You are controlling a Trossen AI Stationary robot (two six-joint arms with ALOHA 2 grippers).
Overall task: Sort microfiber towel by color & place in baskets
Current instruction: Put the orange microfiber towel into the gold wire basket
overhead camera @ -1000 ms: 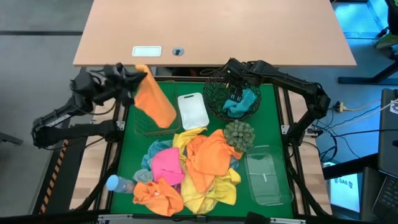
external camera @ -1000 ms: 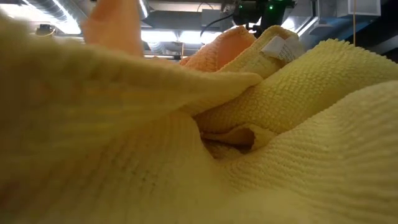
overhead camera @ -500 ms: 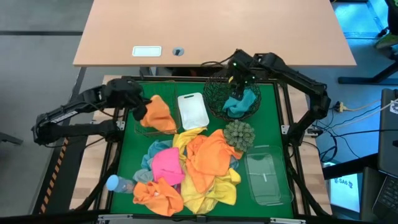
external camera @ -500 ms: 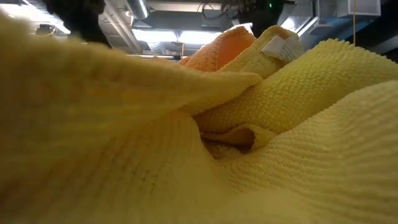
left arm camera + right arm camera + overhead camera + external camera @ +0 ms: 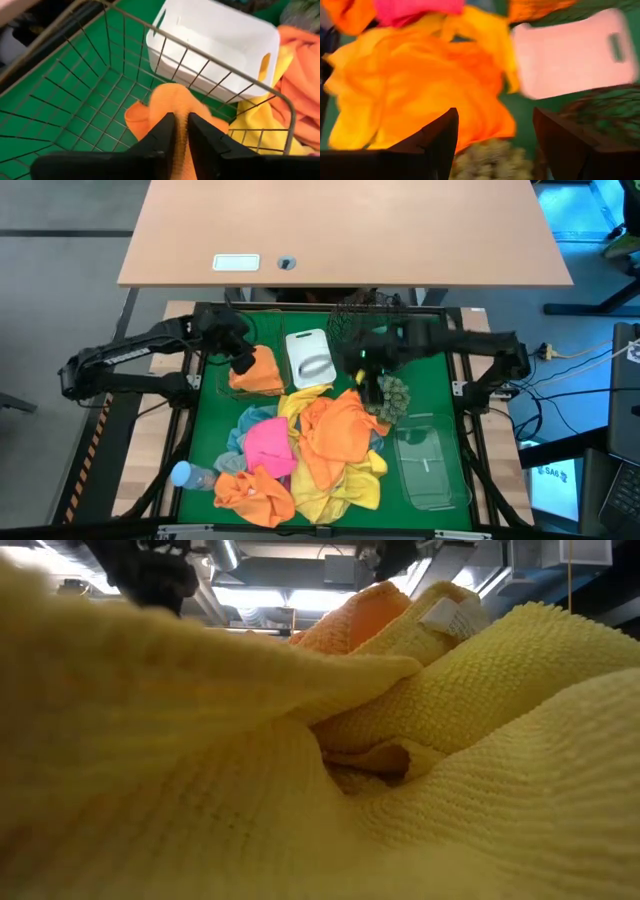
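Resting inside wire basket (image 5: 75,95) at upper left of green mat (image 5: 215,442): orange towel (image 5: 256,369). Left gripper (image 5: 181,131) over it, fingers narrow, towel fold between tips. White tub (image 5: 310,357) just right of basket. Right gripper (image 5: 366,376) at frame centre, fingers spread wide, holding nothing, above pile of towels (image 5: 320,438), beside spiky plant (image 5: 391,396). Clear tray (image 5: 430,463) at lower right.
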